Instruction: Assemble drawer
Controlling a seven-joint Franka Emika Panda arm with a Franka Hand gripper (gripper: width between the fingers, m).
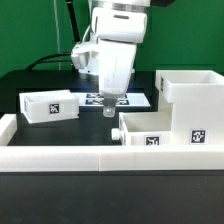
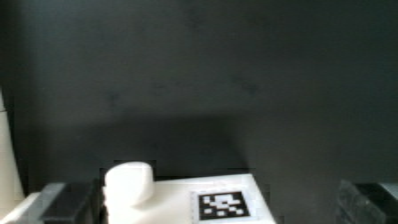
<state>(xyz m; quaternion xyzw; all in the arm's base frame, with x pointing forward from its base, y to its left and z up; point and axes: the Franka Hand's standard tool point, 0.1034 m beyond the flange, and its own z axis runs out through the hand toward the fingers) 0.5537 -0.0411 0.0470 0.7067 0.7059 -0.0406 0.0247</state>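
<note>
The large white boxy plastic casing (image 1: 192,96) and the small white plastic tray (image 1: 48,106) look smooth and faintly glossy; the black table top (image 1: 38,82) is matt

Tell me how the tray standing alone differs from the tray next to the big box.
The lone tray stands apart on the exterior view's left; the near tray sits beside the big box, close to the tool. The near tray shows a knob; I can't make out one on the lone tray. Both are white and open-topped.
</note>
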